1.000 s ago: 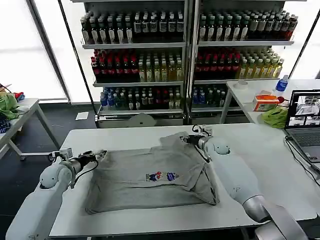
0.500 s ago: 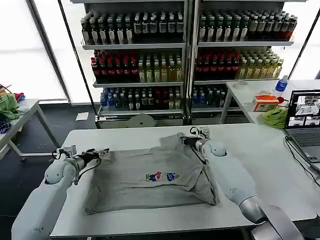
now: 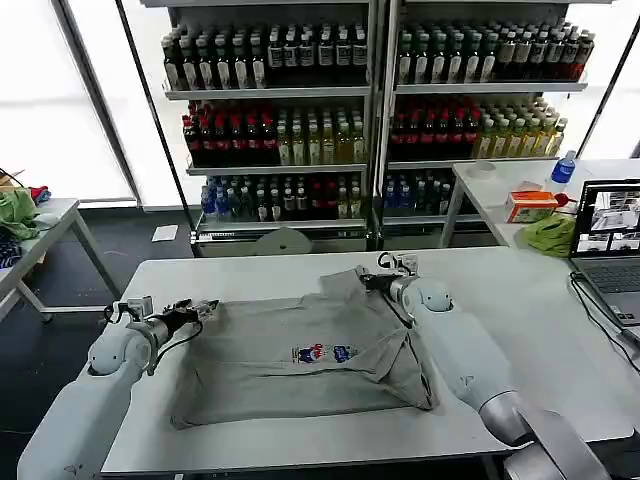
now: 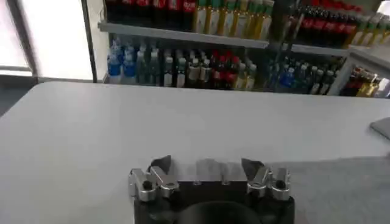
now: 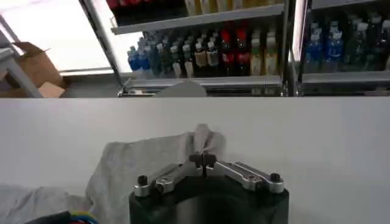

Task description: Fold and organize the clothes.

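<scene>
Little shifted since earlier: right gripper (image 5: 203, 161) being kept pinched on shirt (image 3: 300, 355) fold; left gripper (image 4: 207, 170) gaping, empty, shirt edge partly cut off.

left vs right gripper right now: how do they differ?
Left gripper is open, fingers spread and holding nothing; right gripper is shut, pinching a fold of the grey shirt. Left sits at the shirt's left edge, with fabric between its open fingers; right is at the shirt's far edge with a bunch of fabric lifted. Both sit low over the table.
</scene>
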Action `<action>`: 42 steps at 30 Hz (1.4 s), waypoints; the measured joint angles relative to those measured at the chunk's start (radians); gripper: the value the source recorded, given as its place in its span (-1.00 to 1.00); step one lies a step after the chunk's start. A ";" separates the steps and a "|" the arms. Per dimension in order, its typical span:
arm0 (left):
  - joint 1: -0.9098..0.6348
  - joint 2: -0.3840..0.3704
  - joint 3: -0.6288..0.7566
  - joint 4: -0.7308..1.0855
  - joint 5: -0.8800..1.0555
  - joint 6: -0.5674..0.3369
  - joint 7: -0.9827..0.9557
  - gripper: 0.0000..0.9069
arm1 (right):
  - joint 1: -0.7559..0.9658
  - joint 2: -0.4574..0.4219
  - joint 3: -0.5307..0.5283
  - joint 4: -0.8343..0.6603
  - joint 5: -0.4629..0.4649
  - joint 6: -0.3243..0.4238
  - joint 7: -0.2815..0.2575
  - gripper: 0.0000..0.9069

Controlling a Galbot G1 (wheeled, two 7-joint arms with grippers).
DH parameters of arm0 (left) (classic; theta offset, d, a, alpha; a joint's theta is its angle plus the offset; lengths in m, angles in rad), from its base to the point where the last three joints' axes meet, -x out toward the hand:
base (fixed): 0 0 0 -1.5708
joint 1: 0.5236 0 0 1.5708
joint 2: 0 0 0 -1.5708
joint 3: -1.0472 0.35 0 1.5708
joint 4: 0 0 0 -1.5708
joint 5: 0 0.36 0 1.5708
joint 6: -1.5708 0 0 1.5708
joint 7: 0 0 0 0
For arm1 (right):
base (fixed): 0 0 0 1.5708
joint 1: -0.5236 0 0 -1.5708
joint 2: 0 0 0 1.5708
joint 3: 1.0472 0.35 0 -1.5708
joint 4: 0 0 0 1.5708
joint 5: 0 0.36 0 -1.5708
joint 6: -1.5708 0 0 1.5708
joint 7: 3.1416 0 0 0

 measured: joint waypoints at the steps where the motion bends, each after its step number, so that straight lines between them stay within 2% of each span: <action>1: 0.008 -0.001 0.000 -0.007 0.001 0.000 0.000 -0.67 | -0.001 0.001 0.000 0.002 0.000 0.000 0.000 -1.00; 2: 0.015 -0.002 0.000 -0.015 0.002 0.000 0.001 -0.87 | -0.002 0.001 0.000 0.005 0.000 0.000 0.000 -1.00; 5: 0.032 -0.007 -0.003 -0.030 0.004 0.000 0.002 -1.00 | -0.003 0.002 0.001 0.010 0.001 0.000 0.000 -1.00; 24: 0.051 -0.015 -0.018 -0.075 -0.010 -0.018 -0.013 -1.00 | -0.038 -0.023 0.023 0.086 0.045 -0.014 0.017 -1.00; 42: 0.101 0.010 -0.069 -0.210 -0.056 -0.038 -0.078 -1.00 | -0.148 -0.113 0.088 0.373 0.198 -0.043 0.069 -1.00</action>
